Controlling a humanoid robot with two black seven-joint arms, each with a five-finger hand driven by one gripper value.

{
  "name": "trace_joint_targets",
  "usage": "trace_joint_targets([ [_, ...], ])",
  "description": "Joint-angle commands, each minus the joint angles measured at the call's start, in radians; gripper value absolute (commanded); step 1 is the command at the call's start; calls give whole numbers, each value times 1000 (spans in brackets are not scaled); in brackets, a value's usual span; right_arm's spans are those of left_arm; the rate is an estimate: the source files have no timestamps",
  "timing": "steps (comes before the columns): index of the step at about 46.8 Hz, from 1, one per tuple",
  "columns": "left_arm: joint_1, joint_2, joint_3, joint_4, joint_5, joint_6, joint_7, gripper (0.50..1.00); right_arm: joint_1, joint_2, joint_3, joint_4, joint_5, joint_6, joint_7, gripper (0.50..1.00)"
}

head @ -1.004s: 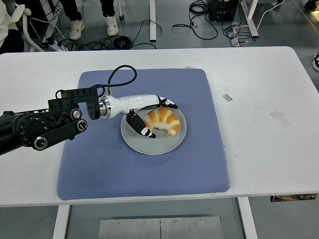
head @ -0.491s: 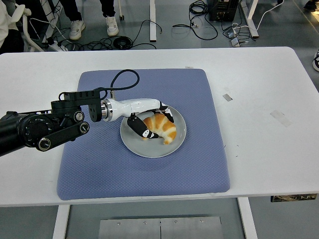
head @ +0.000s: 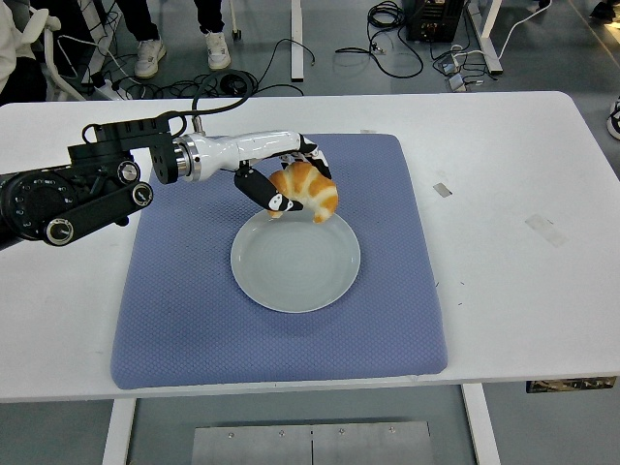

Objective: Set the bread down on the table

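Note:
A golden croissant (head: 308, 189) hangs in the air above the far edge of the grey plate (head: 294, 263). My left hand (head: 288, 178) is shut on it, thumb below and fingers over its top. The plate lies bare in the middle of the blue mat (head: 281, 260). The left arm reaches in from the left edge over the mat's far left part. The right arm does not show.
The white table (head: 504, 194) shows bare surface to the right of the mat, with small tape marks (head: 544, 229) on it. Cables, table legs and a person's shoes lie on the floor beyond the far edge.
My left hand closed on the croissant on the plate and lifted it up and toward the far side. The plate shifted slightly and now lies bare.

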Motion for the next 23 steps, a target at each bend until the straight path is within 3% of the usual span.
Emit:
trace_joint_targets([
  [1, 2, 23, -2, 0, -4, 0, -3, 500, 0, 0, 0, 0, 0, 0, 0, 1000],
  [23, 30, 165, 2, 0, -35, 2, -21, 500, 0, 0, 0, 0, 0, 0, 0, 1000],
])
